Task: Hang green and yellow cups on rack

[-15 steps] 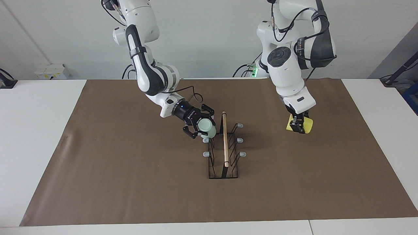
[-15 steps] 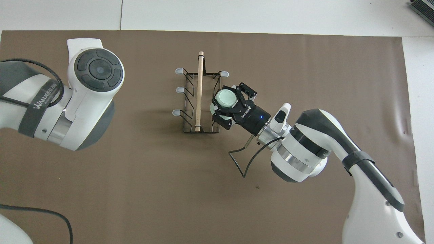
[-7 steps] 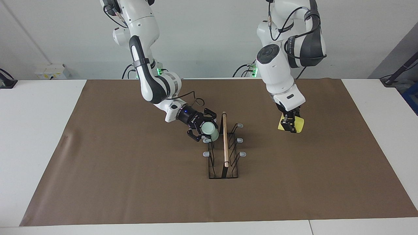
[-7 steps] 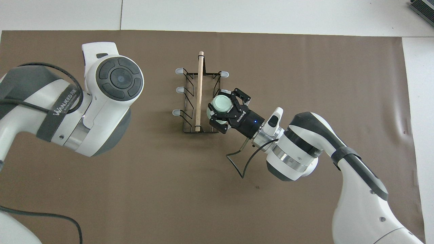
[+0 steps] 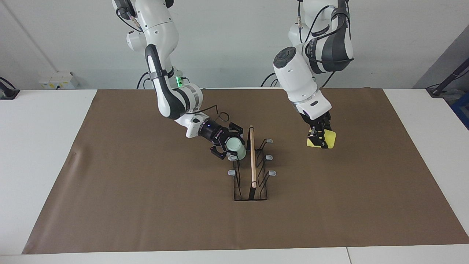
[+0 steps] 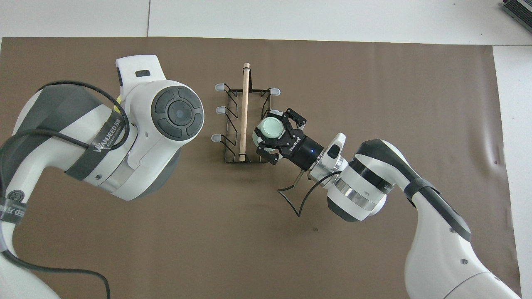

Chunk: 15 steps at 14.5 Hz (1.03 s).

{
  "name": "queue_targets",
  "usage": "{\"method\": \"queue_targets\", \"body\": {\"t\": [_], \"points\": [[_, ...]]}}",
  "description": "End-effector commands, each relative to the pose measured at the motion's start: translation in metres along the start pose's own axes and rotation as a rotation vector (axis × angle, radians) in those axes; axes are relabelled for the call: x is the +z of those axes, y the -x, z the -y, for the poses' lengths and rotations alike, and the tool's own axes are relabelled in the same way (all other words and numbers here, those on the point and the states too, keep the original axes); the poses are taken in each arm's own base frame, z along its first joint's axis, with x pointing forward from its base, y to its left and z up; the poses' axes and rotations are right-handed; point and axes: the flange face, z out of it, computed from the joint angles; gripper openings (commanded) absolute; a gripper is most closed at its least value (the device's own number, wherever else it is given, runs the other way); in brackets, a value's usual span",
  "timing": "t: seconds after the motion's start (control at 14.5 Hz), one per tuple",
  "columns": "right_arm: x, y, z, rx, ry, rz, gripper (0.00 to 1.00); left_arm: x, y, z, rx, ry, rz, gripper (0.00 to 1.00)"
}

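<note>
Facing view: right tool clamps the green cup, tipped mouth-down onto the rack prong to hang, left tool grips the yellow cup at three o'clock; overhead: green cup at the rack's three o'clock.

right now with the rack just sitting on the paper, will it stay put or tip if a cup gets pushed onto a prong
The rack is thin open wire, so probably light; nothing visibly fixes it, so it may slide. It stands tall and narrow, so the green cup, pressed sideways by the right gripper, could rock it.
</note>
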Motion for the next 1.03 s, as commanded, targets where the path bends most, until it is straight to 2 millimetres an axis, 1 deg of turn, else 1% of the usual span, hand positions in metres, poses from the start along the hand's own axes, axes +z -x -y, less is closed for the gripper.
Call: {"method": "queue_targets", "body": {"t": [0.0, 0.14, 0.28, 0.34, 0.41, 0.48, 0.55, 0.69, 0.83, 0.96], "points": [[-0.005, 0.029, -0.001, 0.011, 0.04, 0.037, 0.0, -0.009, 0.01, 0.004, -0.01, 0.024, -0.041, 0.0], [-0.005, 0.033, 0.002, 0.023, 0.047, 0.057, 0.0, -0.014, 0.019, 0.003, 0.001, 0.03, -0.055, 0.0], [-0.004, 0.035, 0.005, 0.034, 0.051, 0.057, 0.0, -0.016, 0.02, 0.003, 0.004, 0.034, -0.058, 0.0], [-0.006, 0.037, 0.007, 0.066, 0.063, 0.056, 0.0, -0.015, 0.021, 0.003, 0.006, 0.035, -0.058, 0.0], [-0.001, 0.039, 0.023, 0.136, 0.072, 0.039, 0.0, -0.013, 0.023, 0.003, 0.008, 0.031, -0.057, 0.0], [0.004, 0.041, 0.034, 0.154, 0.069, 0.042, 0.0, -0.012, 0.023, 0.004, 0.011, 0.024, -0.06, 0.0], [0.005, 0.041, 0.037, 0.16, 0.068, 0.043, 0.0, -0.012, 0.022, 0.004, 0.01, 0.024, -0.062, 0.0], [0.001, 0.041, 0.031, 0.145, 0.079, 0.077, 0.0, -0.013, 0.023, 0.004, 0.011, 0.027, -0.061, 0.0], [0.001, 0.03, 0.029, 0.125, 0.102, 0.126, 0.0, -0.013, 0.022, 0.004, 0.011, 0.026, -0.062, 0.0], [-0.003, 0.013, 0.029, 0.095, 0.123, 0.171, 0.0, -0.013, 0.023, 0.004, 0.011, 0.025, -0.061, 0.0]]}}
